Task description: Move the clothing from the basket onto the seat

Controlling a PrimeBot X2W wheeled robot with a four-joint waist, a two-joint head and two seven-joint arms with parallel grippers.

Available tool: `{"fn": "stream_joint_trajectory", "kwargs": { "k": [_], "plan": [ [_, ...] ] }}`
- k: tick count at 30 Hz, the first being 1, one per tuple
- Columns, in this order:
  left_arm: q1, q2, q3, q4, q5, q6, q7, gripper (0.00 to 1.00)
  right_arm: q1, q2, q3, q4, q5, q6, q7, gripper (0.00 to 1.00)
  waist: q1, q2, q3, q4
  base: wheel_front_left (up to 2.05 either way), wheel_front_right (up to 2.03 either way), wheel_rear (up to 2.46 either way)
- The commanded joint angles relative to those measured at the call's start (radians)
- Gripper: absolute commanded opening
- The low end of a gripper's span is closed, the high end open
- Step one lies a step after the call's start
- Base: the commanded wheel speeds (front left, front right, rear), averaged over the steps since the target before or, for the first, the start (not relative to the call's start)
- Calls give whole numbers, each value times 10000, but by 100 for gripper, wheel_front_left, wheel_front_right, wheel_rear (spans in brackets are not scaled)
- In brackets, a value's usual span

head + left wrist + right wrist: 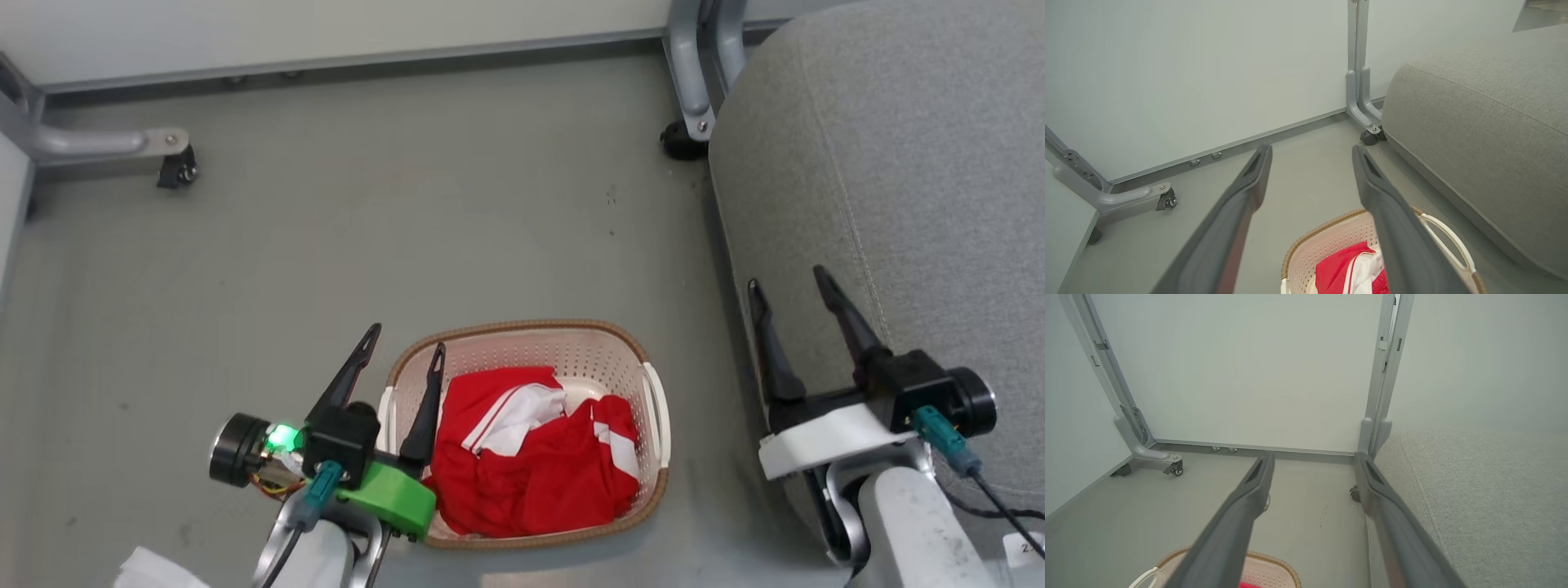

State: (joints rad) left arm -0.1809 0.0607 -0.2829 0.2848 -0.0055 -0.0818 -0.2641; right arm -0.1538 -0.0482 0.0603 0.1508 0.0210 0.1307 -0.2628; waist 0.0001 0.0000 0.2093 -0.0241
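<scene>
Red clothing [539, 474] lies in the basket [563, 351]; left pincer [408, 336] and right pincer [784, 276] both gape empty.

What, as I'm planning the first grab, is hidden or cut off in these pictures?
Red white-striped fabric clothing: head view, crumpled together, garment count unclear; one of the left fingers covers its left edge.
Cream perforated plastic basket: left wrist view, cut by the bottom edge.
Light grey upholstered seat: head view, cut by the right edge.

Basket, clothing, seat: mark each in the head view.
basket [522, 351], head view, far perforated wall.
clothing [539, 482], head view, red fabric at the pile's middle.
seat [898, 163], head view, bare grey top.
</scene>
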Motion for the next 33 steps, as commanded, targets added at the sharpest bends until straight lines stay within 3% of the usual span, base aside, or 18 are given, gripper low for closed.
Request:
{"fn": "stream_joint_trajectory", "kwargs": {
  "k": [1, 9, 21, 28, 33],
  "plan": [
    [-498, 119, -172, 241, 126, -120, -8, 100, -356, -42, -207, -124, -111, 1, -33, 100, -1, 0, 1475, -236, 0, 0, 0],
    [-2630, 932, -2134, 2028, 909, -455, -7, 100, -1474, -37, -535, -700, -439, 1, -33, 100, -1, 0, 3312, -452, 0, 0, 0],
    [-5120, 1773, -4896, 5133, 1575, -492, -7, 100, -2517, -34, -157, -1783, 63, 1, -33, 100, -1, 0, 5427, -1352, 0, 0, 0],
    [-6556, 2026, -6466, 6645, 2615, -481, -7, 100, -2736, -26, -21, -2156, 302, 1, -31, 100, -1, 0, 6252, -1652, 0, 0, 0],
    [-7351, 1897, -6783, 7909, 2994, -325, 136, 100, -2901, -29, 104, -2198, 535, 1, -33, 100, -1, 0, 6598, -1850, 0, 0, 0]
  ]
}}
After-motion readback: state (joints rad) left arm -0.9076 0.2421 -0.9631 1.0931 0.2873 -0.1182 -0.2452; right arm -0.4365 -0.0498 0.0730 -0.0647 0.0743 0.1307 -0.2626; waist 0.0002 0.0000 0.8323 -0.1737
